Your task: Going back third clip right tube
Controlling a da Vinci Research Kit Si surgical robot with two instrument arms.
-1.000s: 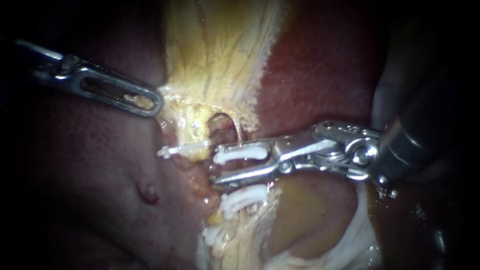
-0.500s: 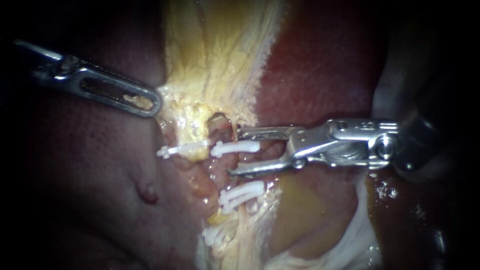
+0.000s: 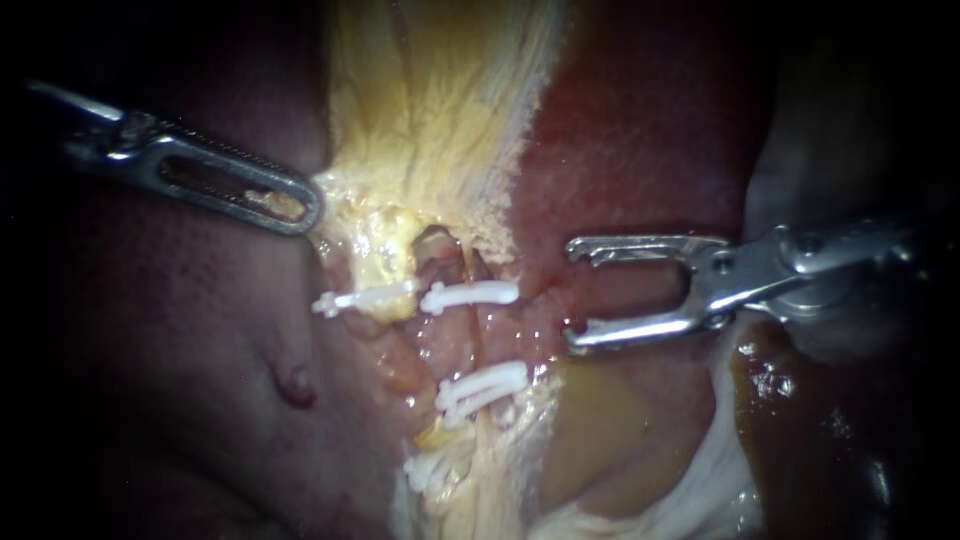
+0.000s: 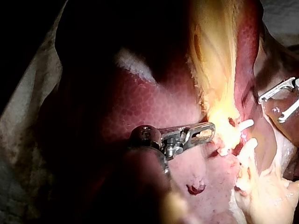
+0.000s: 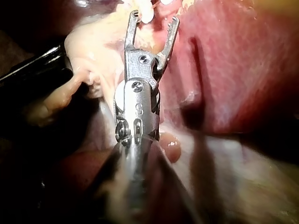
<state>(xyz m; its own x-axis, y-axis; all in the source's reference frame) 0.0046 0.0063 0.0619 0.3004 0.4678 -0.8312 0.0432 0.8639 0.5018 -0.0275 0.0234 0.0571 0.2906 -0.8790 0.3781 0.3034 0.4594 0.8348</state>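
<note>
Endoscope view: clip [image 3: 470,295], white, seated across the right tube [image 3: 472,338], above further clips [image 3: 485,388]. Right instrument [image 3: 572,293]: jaws spread, empty, set just beside the clip, judged clear for backing away. Left instrument [image 3: 300,205]: jaws clamped on yellow tissue [image 3: 372,245], presumably held taut to expose the tube.

Left tool [image 4: 204,132] clamped on yellow tissue [image 4: 218,70], white clip [image 4: 246,124] just beside
</note>
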